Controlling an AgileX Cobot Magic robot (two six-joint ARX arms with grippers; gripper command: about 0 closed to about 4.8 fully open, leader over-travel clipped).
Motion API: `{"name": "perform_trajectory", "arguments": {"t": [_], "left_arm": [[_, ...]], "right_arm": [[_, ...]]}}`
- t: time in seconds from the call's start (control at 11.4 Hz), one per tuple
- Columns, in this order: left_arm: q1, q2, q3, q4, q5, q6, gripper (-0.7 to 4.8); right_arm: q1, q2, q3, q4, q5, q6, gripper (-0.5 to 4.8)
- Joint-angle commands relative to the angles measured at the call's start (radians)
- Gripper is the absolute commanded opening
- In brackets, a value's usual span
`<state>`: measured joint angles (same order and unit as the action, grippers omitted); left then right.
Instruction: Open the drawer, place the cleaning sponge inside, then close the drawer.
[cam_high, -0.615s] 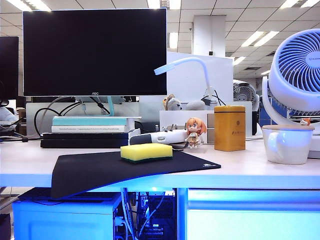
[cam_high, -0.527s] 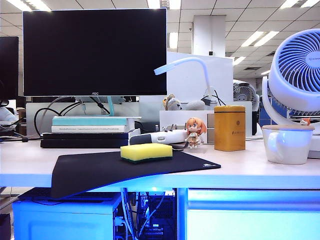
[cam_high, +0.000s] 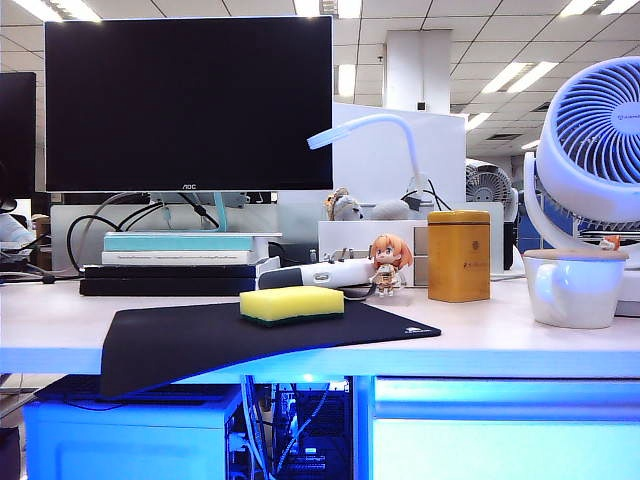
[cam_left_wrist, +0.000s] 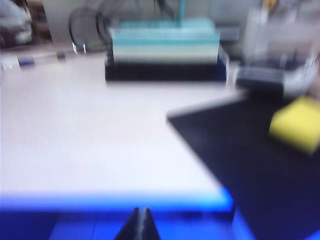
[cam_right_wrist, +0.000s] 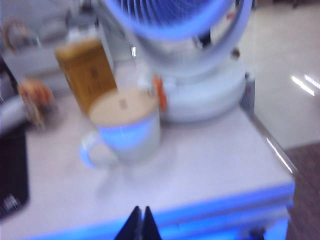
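Both tools, left tool (cam_left_wrist: 141, 226) and right tool (cam_right_wrist: 139, 223), are hovering closed before the table edge; the right should be opening to hook the drawer (cam_high: 505, 435) front squarely, the cleaning sponge (cam_high: 291, 304) waiting.

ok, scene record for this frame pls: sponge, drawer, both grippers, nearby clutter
sponge: cleaning sponge lies flat on the black mat, untouched
drawer: drawer under the desk edge on the right, front looks flush, closed
left gripper: left gripper shut, empty, short of the desk's front edge, out of the exterior view
right gripper: right gripper shut, empty, short of the desk edge in front of the mug
clutter: gold tin, figurine, fan, monitor
task step: drawer not yet opened
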<state>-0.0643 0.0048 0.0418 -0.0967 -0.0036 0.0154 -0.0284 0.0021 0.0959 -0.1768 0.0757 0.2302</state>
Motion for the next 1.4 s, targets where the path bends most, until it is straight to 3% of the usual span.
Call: {"name": "perform_trajectory", "arguments": {"t": [0.09,0.18,0.44,0.7,0.79,0.97,1.05,1.4], "left_arm": [[0.0,0.067,0.218,0.024,-0.111,-0.056,-0.05],[0.0,0.095,0.251,0.024,-0.114,-0.052,-0.05],[0.0,0.556,0.727,0.014,-0.096,0.027,-0.05],[-0.014,0.766,0.993,-0.094,0.122,0.11,-0.05],[-0.063,0.85,1.101,-0.211,0.233,0.119,-0.05],[-0.159,0.876,1.127,-0.293,0.34,0.146,-0.05],[-0.229,0.875,1.128,-0.319,0.34,0.173,-0.05],[-0.35,0.887,1.131,-0.346,0.341,0.187,-0.05]], "right_arm": [[0.002,0.002,0.151,-0.022,0.005,0.014,-0.03],[0.002,0.007,0.18,-0.044,0.005,0.014,-0.03],[0.002,0.188,0.466,-0.119,0.004,0.062,-0.03],[0.002,0.403,0.626,-0.16,-0.056,0.28,-0.03],[0.002,0.515,0.663,-0.18,-0.202,0.394,-0.02],[0.001,0.628,0.662,-0.184,-0.286,0.522,-0.02],[0.001,0.668,0.655,-0.183,-0.3,0.587,-0.02],[0.0,0.739,0.613,-0.159,-0.368,0.706,-0.02]]}}
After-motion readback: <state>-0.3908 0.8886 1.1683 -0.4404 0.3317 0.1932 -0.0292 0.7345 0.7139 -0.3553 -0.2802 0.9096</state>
